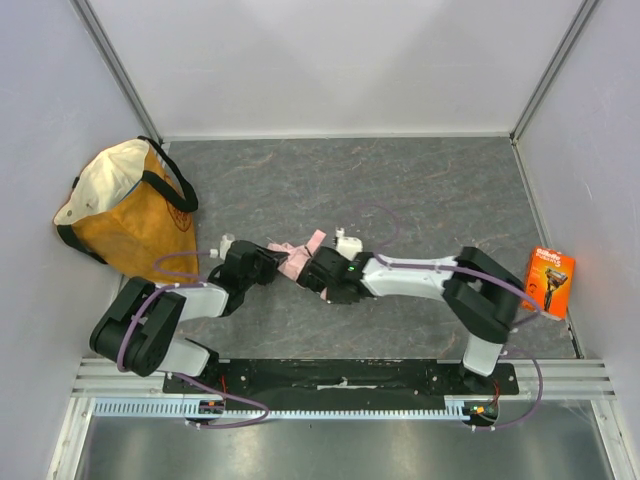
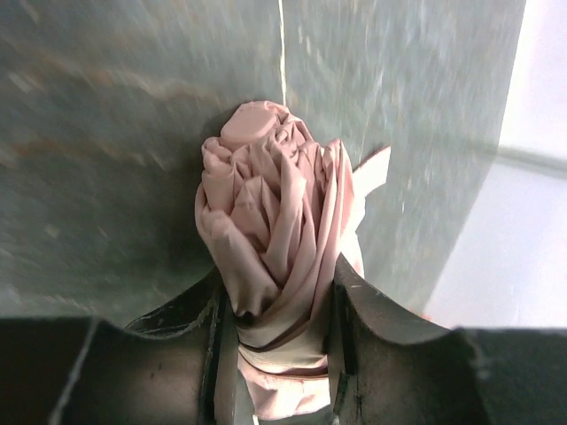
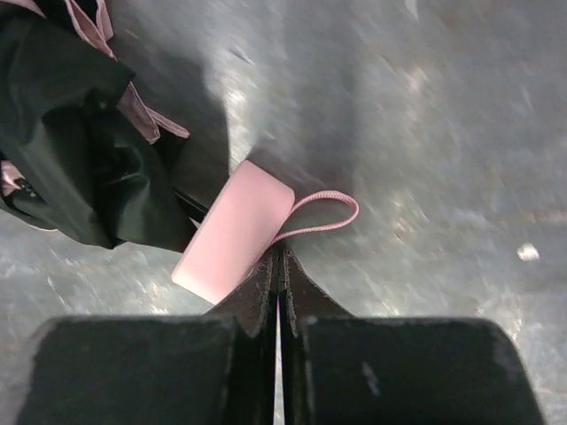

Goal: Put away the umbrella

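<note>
The pale pink umbrella (image 1: 297, 258) lies folded on the grey table between my two grippers. In the left wrist view its bunched pink canopy (image 2: 275, 204) sticks out past my left gripper (image 2: 279, 328), whose jaws are shut on the fabric. My left gripper (image 1: 262, 262) is at the umbrella's left end. My right gripper (image 1: 322, 270) is at its right end. In the right wrist view my right gripper (image 3: 280, 252) is shut, its tips pinching the thin pink strap (image 3: 353, 205) where it leaves the pink handle block (image 3: 232, 232). Black fabric (image 3: 71, 150) shows beside the handle.
An orange-and-cream tote bag (image 1: 130, 210) with black straps stands against the left wall, its mouth facing up. An orange razor package (image 1: 548, 280) lies near the table's right edge. Grey walls close the table on three sides.
</note>
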Action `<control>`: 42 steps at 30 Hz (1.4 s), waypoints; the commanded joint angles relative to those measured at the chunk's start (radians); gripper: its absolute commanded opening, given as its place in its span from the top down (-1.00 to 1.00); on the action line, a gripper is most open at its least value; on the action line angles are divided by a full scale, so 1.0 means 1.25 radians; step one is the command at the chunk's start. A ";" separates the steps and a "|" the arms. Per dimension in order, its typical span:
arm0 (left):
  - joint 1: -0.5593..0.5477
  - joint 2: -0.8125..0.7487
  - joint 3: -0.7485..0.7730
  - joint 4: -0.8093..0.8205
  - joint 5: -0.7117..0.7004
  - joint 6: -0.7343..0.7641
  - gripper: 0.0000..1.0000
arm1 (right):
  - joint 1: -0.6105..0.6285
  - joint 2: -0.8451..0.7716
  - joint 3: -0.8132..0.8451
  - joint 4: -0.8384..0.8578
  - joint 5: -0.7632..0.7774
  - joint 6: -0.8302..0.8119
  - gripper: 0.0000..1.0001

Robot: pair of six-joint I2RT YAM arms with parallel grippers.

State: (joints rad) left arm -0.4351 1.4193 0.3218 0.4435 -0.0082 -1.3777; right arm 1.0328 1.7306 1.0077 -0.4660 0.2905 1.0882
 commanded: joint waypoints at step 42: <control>-0.069 -0.086 -0.092 -0.260 0.003 0.116 0.96 | -0.473 0.132 0.031 0.482 -0.781 -0.524 -0.18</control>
State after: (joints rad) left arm -0.5121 1.2884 0.2733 0.3508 -0.0063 -1.3308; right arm 0.5095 1.7988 0.9737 0.0326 -0.4458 0.4538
